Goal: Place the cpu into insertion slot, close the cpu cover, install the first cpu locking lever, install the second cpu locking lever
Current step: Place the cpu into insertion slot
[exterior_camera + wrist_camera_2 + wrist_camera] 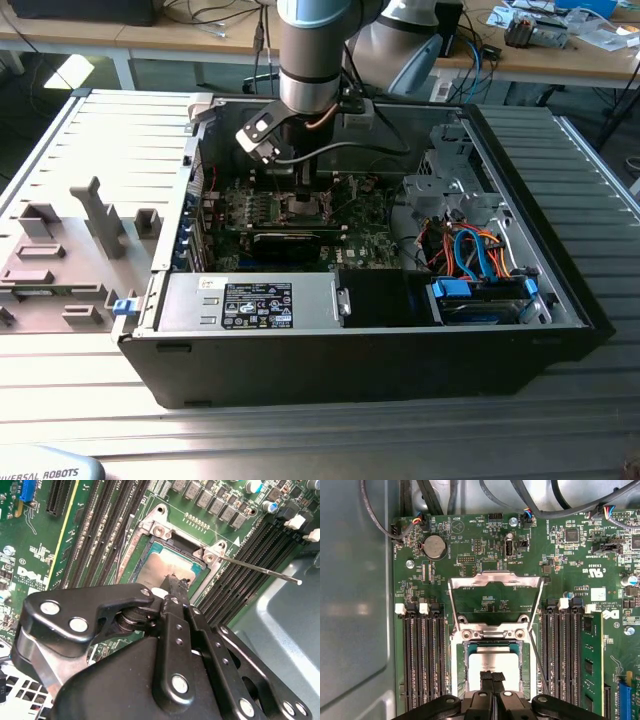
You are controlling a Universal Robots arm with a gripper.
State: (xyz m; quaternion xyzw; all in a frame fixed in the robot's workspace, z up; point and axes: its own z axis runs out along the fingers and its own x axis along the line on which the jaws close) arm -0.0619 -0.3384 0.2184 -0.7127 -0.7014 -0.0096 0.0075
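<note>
The cpu lies flat in the slot, directly under the gripper, whose fingers are closed together, tips on the chip. The cover stands open on the slot's side away from the gripper.

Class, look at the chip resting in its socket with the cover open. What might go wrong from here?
1. The gripper rests on the chip in the socket. Pulling away sideways may drag or tilt the chip.
2. The cover stands open, and closing it on a shifted chip could jam it.
3. The thin lever juts out loose beside the socket, so the gripper might snag it.
</note>
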